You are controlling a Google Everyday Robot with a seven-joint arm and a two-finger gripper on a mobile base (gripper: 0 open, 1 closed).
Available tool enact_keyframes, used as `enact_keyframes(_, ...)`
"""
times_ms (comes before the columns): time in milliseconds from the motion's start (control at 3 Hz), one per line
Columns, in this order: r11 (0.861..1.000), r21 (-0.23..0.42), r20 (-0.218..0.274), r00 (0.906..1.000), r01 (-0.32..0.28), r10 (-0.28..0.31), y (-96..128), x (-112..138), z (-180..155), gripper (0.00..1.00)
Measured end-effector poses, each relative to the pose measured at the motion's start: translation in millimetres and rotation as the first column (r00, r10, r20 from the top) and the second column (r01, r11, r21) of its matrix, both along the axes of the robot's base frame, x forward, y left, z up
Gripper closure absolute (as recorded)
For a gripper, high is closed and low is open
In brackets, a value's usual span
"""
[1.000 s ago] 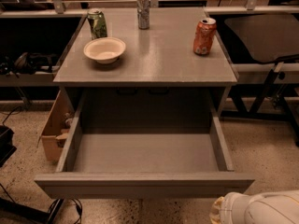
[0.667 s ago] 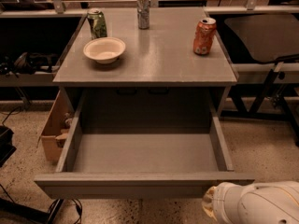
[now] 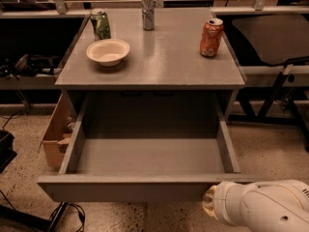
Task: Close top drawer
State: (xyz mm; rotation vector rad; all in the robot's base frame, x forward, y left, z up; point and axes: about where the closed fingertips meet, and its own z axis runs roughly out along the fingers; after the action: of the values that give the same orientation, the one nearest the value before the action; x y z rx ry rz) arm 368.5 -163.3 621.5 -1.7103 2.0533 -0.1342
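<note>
The top drawer (image 3: 120, 191) of the grey cabinet (image 3: 164, 62) stands pulled far out toward the camera, its shallow interior exposed and its flat front panel lying along the lower part of the view. The gripper (image 3: 212, 206), at the end of the white arm (image 3: 270, 209), sits at the lower right, just beside the right end of that front panel; whether it is spread or closed is not discernible. On the tabletop stand a white bowl (image 3: 108, 51), a green can (image 3: 100, 24), a silver can (image 3: 148, 12) and an orange can (image 3: 211, 31).
</note>
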Motion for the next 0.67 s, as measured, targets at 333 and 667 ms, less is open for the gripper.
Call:
enact_keyframes(333, 1.0, 0.024, 0.015, 0.9999, -0.008, 0.007, 5, 14, -3, 1.0)
enact_keyframes(667, 0.998, 0.05, 0.033, 0.9992, -0.023, 0.022, 10, 33, -6, 1.0)
